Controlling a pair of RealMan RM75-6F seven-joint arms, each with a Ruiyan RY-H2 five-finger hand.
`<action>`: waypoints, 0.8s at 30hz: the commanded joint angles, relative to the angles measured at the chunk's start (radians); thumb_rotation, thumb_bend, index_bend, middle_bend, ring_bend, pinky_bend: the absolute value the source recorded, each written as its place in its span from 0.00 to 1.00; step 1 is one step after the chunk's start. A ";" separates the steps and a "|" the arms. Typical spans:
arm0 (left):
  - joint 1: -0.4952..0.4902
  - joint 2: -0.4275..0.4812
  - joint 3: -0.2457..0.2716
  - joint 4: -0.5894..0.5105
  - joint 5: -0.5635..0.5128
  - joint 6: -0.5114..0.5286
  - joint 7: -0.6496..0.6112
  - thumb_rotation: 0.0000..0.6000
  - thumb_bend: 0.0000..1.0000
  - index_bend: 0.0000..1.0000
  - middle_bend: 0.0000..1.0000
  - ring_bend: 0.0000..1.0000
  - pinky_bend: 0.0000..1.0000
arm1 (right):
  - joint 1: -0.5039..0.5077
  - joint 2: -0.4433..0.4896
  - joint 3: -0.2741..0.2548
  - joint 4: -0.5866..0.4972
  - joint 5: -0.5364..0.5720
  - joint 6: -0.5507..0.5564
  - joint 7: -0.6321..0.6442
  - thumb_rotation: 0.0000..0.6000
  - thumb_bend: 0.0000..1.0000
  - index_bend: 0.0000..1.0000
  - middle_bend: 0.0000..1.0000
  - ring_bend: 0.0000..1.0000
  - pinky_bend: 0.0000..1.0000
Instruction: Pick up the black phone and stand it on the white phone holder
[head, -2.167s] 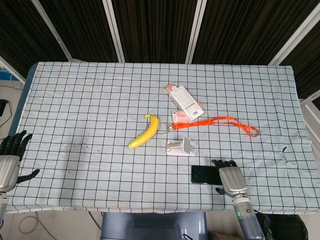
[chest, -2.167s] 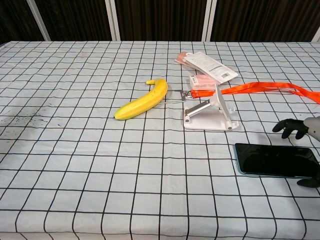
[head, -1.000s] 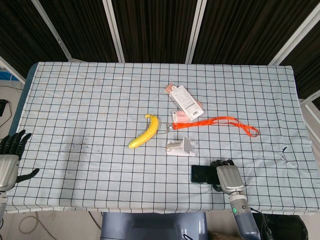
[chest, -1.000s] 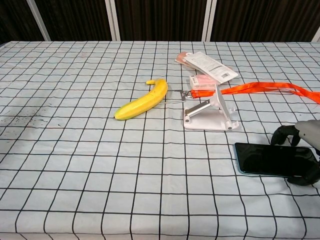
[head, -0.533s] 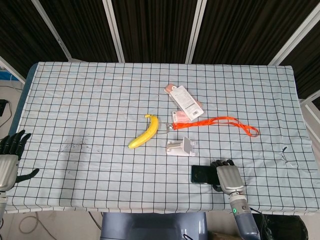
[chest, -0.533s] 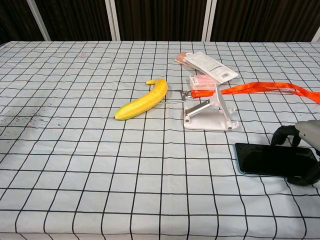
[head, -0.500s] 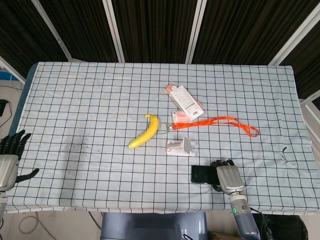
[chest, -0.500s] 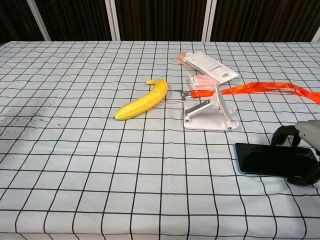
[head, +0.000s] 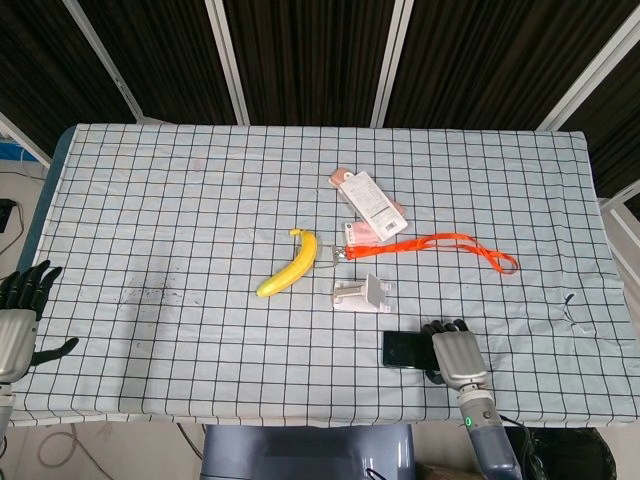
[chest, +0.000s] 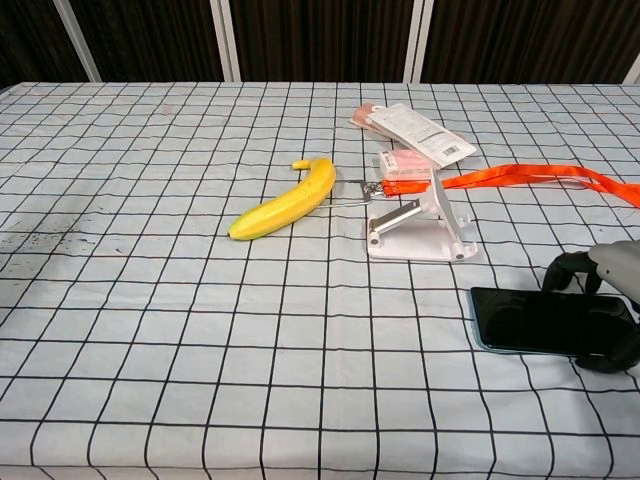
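Black phone (chest: 553, 320) flat on table (chest: 150, 300), lower right of frame, below white phone holder (chest: 420, 232). Right robot hand (head: 452, 352) curled over its right end, gripping. Left robot hand (head: 18, 322) lower left, fingers spread, holding nothing.

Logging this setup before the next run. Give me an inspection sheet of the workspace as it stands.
Surface: checked tablecloth, dark speckled stain at its left.
Job's things: black phone flat on the cloth; white phone holder beside it, bare.
Clutter: banana, packaged card, orange lanyard.
Robot hands: right hand curled over the phone's right end; left hand open, above the table's left edge.
Cables: one on the floor, lower left.
Surroundings: dark slatted panels behind.
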 joint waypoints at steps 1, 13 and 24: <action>0.000 0.000 0.000 0.000 0.000 0.000 -0.001 1.00 0.00 0.00 0.00 0.00 0.00 | 0.001 0.003 -0.002 -0.005 -0.001 0.001 0.002 1.00 0.77 0.43 0.48 0.43 0.22; 0.002 0.003 0.000 -0.003 0.001 0.003 -0.007 1.00 0.00 0.00 0.00 0.00 0.00 | -0.007 0.028 -0.012 -0.031 -0.087 0.031 0.078 1.00 0.78 0.50 0.54 0.49 0.27; 0.003 0.004 0.000 -0.005 0.000 0.004 -0.011 1.00 0.00 0.00 0.00 0.00 0.00 | -0.021 0.061 0.015 -0.047 -0.167 0.063 0.213 1.00 0.78 0.51 0.54 0.49 0.31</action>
